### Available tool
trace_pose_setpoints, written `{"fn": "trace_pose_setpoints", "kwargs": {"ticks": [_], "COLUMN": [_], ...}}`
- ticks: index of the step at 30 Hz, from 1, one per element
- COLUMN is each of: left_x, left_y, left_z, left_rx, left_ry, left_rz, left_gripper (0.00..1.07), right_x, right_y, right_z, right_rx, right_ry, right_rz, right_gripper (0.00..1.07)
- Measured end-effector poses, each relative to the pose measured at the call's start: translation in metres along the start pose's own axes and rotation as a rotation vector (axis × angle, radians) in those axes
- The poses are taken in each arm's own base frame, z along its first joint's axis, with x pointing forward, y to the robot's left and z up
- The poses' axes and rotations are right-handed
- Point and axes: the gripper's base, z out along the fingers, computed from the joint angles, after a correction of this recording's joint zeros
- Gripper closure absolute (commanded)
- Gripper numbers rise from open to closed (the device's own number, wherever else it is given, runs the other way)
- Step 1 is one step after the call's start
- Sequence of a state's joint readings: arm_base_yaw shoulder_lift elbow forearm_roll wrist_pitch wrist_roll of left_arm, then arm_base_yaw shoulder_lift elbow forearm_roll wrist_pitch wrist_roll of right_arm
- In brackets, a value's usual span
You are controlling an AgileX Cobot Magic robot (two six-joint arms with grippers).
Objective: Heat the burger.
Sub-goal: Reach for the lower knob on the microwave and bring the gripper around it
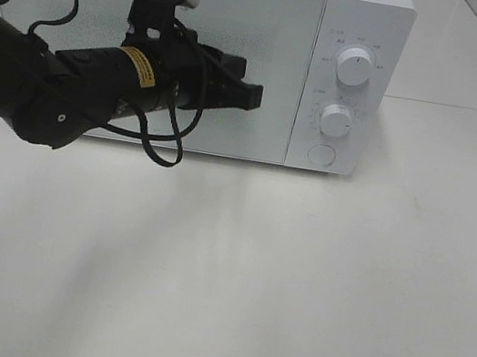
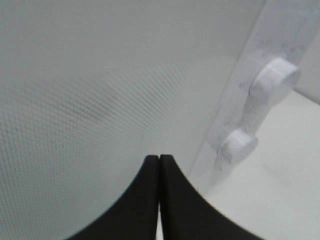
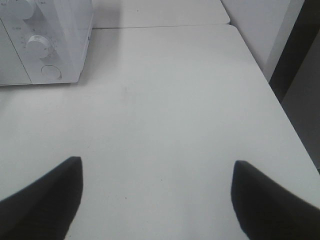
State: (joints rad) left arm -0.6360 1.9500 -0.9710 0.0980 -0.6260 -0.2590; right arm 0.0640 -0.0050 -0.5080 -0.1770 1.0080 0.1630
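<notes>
Burger was not in sight in any of the views, so I cannot tell where it was. On the left, the black left arm reached across the front of the white microwave, which stood at the back of the white table. The left gripper had its two fingers pressed together with nothing between them. It pointed at the frosted door, near the right edge of it; whether it touched the door I cannot tell. The door was shut. Further right, the control panel carried an upper knob, a lower knob and a round button under them. The right gripper hung over the table to the right of the microwave, its fingers wide apart and holding nothing.
</notes>
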Motion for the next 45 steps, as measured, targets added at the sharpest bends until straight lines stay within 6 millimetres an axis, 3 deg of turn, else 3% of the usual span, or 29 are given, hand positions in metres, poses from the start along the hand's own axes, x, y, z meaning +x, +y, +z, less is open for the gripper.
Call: {"fn": "trace_pose_setpoints", "kwargs": {"ticks": [1,2,3,4,5,6,8,18,29,39,45], "left_x": [0.000,0.005,0.005,0.006,0.008,0.008,0.009,0.000,-0.013,-0.011,-0.020], "left_y": [0.000,-0.006,-0.006,-0.009,-0.016,-0.016,-0.025,-0.033,-0.031,-0.029,-0.010], "left_z": [0.000,-0.005,-0.005,-0.007,-0.013,-0.013,-0.021,-0.048,-0.098,-0.126,-0.141], "left_rx": [0.000,-0.005,-0.005,-0.006,-0.006,-0.006,-0.008,-0.057,-0.151,-0.197,-0.243], "left_ry": [0.000,0.080,0.080,0.112,0.185,0.185,0.273,0.483,0.787,1.013,1.076], "left_rz": [0.000,0.005,0.005,0.008,0.019,0.019,0.031,0.049,0.050,0.058,0.037], "left_gripper": [0.99,0.81,0.81,0.68,0.37,0.37,0.04,0.07,0.07,0.07,0.07], "right_x": [0.000,0.000,0.000,0.000,0.000,0.000,0.000,0.000,0.000,0.000,0.000], "right_y": [0.000,0.000,0.000,0.000,0.000,0.000,0.000,0.000,0.000,0.000,0.000], "right_z": [0.000,0.000,0.000,0.000,0.000,0.000,0.000,0.000,0.000,0.000,0.000], "right_rx": [0.000,0.000,0.000,0.000,0.000,0.000,0.000,0.000,0.000,0.000,0.000], "right_ry": [0.000,0.000,0.000,0.000,0.000,0.000,0.000,0.000,0.000,0.000,0.000], "right_rz": [0.000,0.000,0.000,0.000,0.000,0.000,0.000,0.000,0.000,0.000,0.000], "right_gripper": [0.31,0.31,0.31,0.31,0.31,0.31,0.31,0.31,0.31,0.31,0.31]}}
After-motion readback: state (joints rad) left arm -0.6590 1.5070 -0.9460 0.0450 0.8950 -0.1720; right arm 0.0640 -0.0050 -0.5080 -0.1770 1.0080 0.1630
